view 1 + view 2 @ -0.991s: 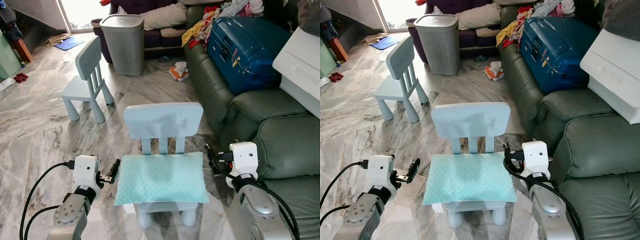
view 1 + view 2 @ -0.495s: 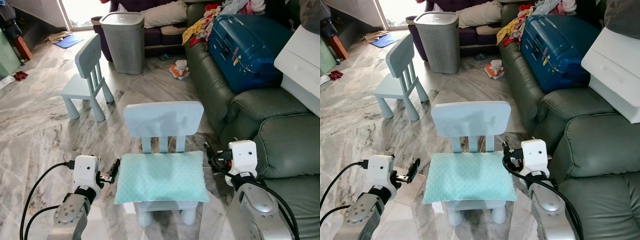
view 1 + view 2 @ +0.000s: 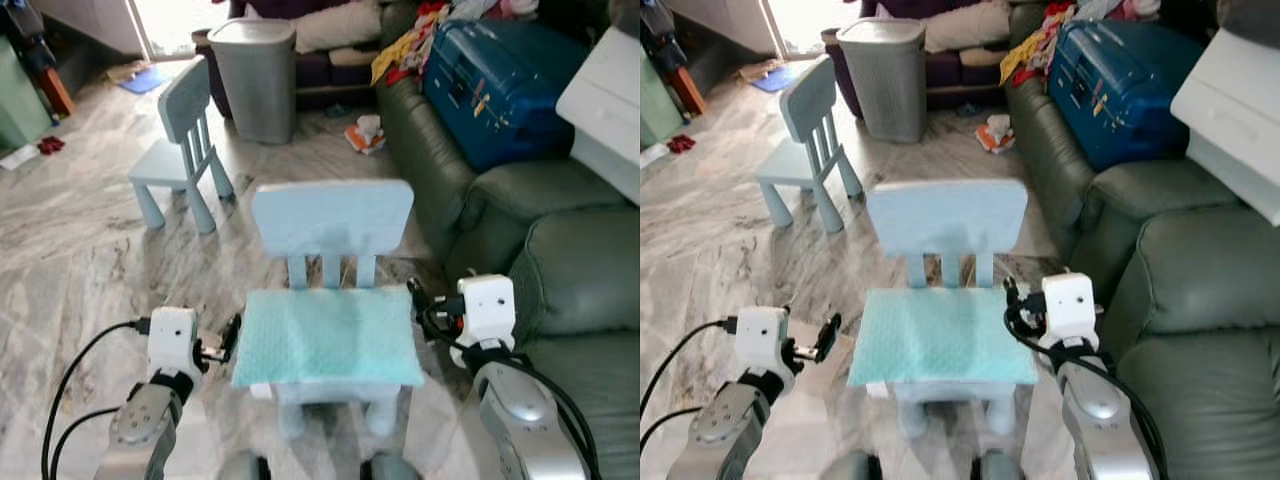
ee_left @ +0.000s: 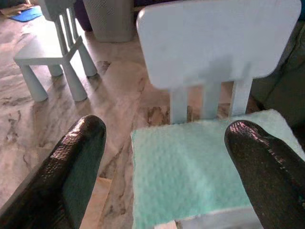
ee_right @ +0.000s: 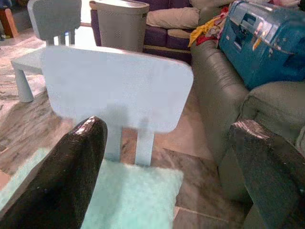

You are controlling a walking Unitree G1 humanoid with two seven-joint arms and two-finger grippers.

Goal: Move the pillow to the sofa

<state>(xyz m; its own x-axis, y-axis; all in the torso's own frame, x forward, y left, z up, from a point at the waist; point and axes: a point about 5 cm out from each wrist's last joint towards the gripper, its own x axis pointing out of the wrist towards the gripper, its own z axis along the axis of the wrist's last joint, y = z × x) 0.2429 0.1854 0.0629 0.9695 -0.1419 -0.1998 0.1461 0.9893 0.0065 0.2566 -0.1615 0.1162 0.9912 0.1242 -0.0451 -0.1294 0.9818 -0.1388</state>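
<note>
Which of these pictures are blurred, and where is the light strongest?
Left and right eye views: softly blurred all over, as from camera motion; the pillow loses its texture; brightest at the doorway behind the laundry basket. Left wrist view: fairly sharp, with shiny highlights on the left hand's fingers. Right wrist view: the blue suitcase is clear.

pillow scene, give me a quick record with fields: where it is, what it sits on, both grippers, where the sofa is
pillow: mint green rectangular textured pillow, lying flat
support: seat of a small pale blue plastic child's chair, not yet lifted
left gripper: beside the pillow's left edge, jaws open, not touching
right gripper: by the pillow's right rear corner, jaws open, contact unclear
sofa: dark green leather sofa to the robot's right
on sofa: blue hard-shell suitcase, pile of clothes
other: second pale blue chair, grey perforated laundry basket
floor: grey marbled tiles
</note>
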